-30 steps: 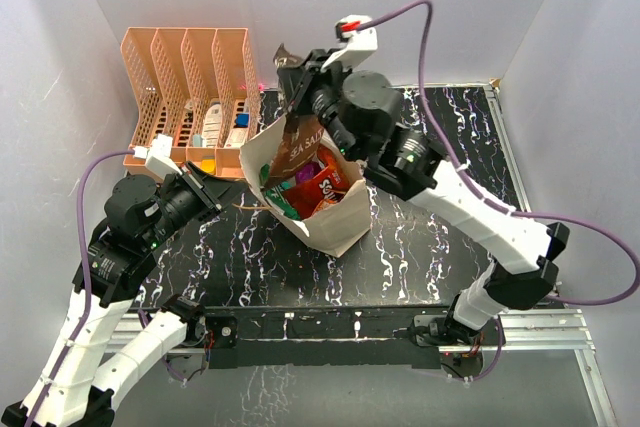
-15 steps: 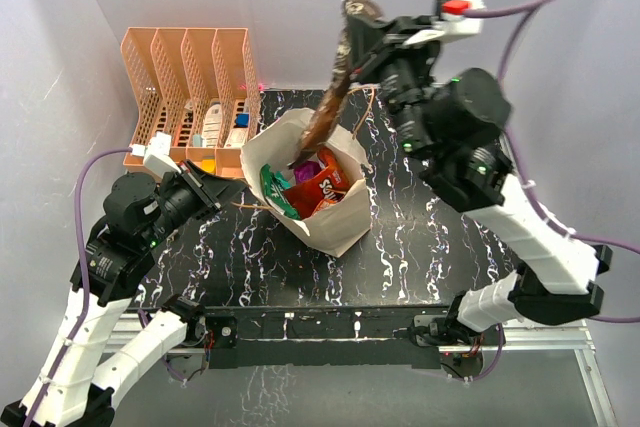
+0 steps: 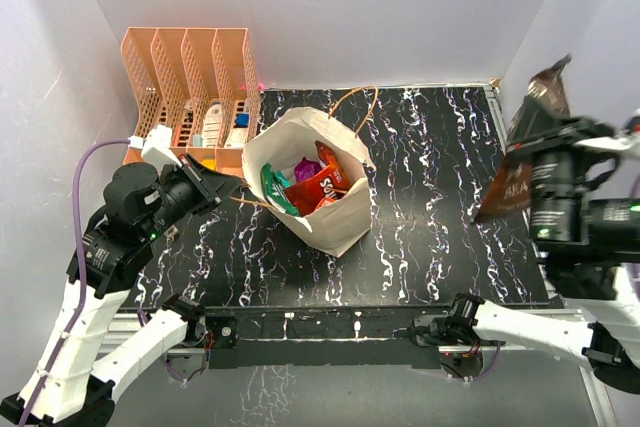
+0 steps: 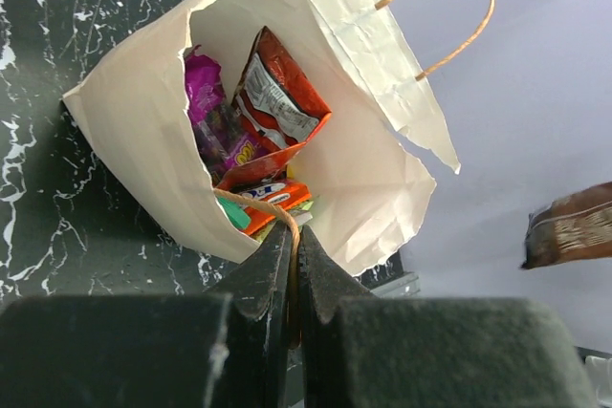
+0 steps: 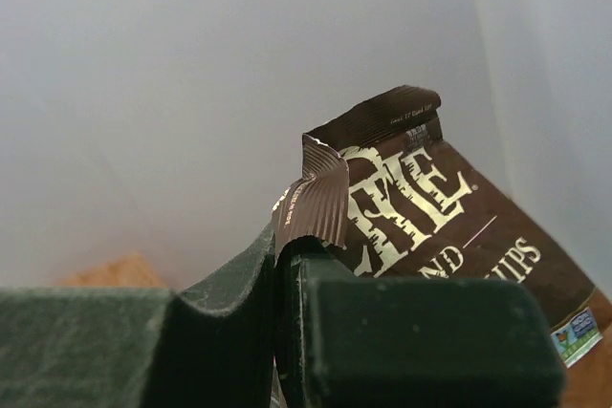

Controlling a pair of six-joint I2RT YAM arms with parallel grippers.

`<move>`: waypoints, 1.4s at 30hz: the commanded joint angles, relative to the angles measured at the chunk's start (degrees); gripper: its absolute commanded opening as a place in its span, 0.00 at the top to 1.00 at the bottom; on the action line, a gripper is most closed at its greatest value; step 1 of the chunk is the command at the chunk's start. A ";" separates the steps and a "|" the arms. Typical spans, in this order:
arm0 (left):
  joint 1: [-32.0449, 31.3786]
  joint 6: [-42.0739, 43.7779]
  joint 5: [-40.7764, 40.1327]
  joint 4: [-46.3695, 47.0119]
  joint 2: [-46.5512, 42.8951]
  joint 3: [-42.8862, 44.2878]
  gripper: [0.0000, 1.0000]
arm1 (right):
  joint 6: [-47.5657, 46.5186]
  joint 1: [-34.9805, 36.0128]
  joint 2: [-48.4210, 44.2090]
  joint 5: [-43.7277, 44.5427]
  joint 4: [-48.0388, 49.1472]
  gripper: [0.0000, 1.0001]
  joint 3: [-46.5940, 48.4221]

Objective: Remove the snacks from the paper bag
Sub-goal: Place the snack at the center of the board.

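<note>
The cream paper bag (image 3: pixel 335 222) stands open mid-table, also in the left wrist view (image 4: pixel 134 140). Inside lie a red packet (image 3: pixel 318 187), a green packet (image 3: pixel 273 190) and a purple one (image 3: pixel 303 168); the left wrist view shows the red-orange packet (image 4: pixel 282 102) and the purple one (image 4: pixel 203 93). My left gripper (image 3: pixel 222 187) is shut on the bag's near cord handle (image 4: pixel 258 203). My right gripper (image 3: pixel 545 132) is shut on the top edge of a dark brown chip packet (image 3: pixel 515 172), held high at the table's right edge; the packet fills part of the right wrist view (image 5: pixel 430 207).
An orange slotted organizer (image 3: pixel 190 87) with small white and blue items stands at the back left, next to the bag. The bag's far handle (image 3: pixel 355 107) arches over the black marbled table (image 3: pixel 430 207). White walls close in on three sides.
My right arm has lifted the dark brown packet out of the bag and swung it from above the bag to the far right. The left gripper has kept hold of the handle.
</note>
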 commanded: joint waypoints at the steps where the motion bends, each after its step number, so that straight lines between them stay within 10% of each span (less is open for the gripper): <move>1: -0.30 2.78 -2.46 1.06 -0.09 4.84 1.00 | 1.09 0.16 -2.68 9.29 -0.56 0.93 -16.08; 9: -0.30 2.77 -5.49 -1.23 0.02 6.66 1.00 | 26.14 -0.37 3.34 15.18 -11.22 0.92 -29.44; 17: -0.37 1.39 -8.34 -5.24 -2.43 8.13 1.00 | 46.71 -14.61 10.92 -4.06 -23.46 0.93 -27.58; 27: -0.30 2.03 -5.63 -4.57 -3.29 7.86 1.00 | 49.67 -30.49 8.88 -9.94 -34.23 0.93 -28.73; 42: -0.30 3.84 -10.66 -4.39 -6.30 5.44 1.00 | 46.05 -33.53 8.19 -2.23 -45.48 0.92 -21.89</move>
